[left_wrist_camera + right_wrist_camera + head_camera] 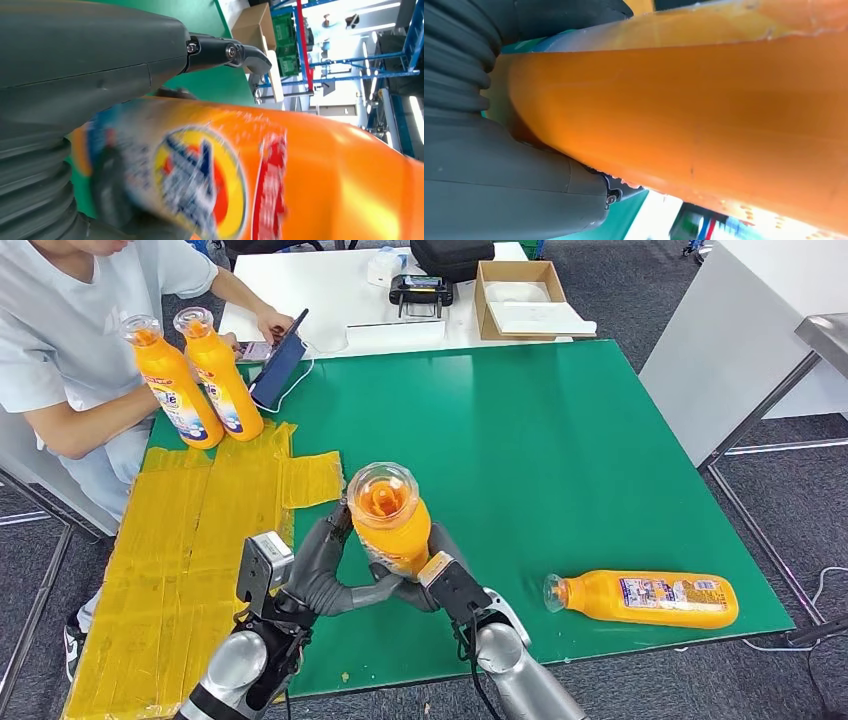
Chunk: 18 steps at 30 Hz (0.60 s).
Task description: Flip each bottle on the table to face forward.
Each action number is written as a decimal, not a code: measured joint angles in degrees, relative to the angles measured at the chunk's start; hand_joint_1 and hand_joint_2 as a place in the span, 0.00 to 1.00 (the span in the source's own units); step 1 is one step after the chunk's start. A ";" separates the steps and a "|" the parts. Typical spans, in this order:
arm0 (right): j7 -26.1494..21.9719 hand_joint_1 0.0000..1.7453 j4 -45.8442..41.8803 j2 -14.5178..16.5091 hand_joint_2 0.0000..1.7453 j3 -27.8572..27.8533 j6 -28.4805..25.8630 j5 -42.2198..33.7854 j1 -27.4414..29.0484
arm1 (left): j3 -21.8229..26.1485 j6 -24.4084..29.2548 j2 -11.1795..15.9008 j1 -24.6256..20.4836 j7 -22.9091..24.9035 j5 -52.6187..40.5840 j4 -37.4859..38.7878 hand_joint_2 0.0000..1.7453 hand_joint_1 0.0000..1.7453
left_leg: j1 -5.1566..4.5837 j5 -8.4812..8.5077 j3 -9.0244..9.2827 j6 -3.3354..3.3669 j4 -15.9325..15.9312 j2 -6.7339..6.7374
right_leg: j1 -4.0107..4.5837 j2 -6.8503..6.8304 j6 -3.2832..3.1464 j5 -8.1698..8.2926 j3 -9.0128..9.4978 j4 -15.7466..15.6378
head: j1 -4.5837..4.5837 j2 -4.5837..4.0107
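Both my hands grip one orange bottle [390,520], upright over the near edge of the green table [560,440]: left hand [325,570] wraps its left side, right hand [440,580] its right. Head view shows the clear cap from above; my left wrist view shows the bottle's blurred printed label [200,185], my right wrist view only plain orange plastic [684,125]. A second bottle [645,598] lies on its side at the near right corner. Two more bottles [195,380] stand upright at the far left corner beside a seated person [70,330].
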 joint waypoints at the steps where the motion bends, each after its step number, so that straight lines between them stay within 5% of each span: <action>1: 0.01 1.00 -0.05 -0.02 1.00 0.72 0.86 -0.03 0.00 | 0.19 0.04 0.02 0.00 -0.03 0.05 0.00 1.00 0.00 | 0.00 0.00 0.00 0.00 0.00 0.00 | 0.00 0.00 0.00 0.00 0.00 0.00 | 0.00 0.00; 18: 1.09 1.00 0.61 -0.05 1.00 7.37 1.95 4.05 -2.69 | 3.88 -3.91 1.15 0.70 -0.25 6.44 -0.66 1.00 0.00 | 0.00 0.01 0.00 0.00 0.00 0.01 | 0.00 0.00 0.00 0.00 -0.01 0.00 | 0.00 0.00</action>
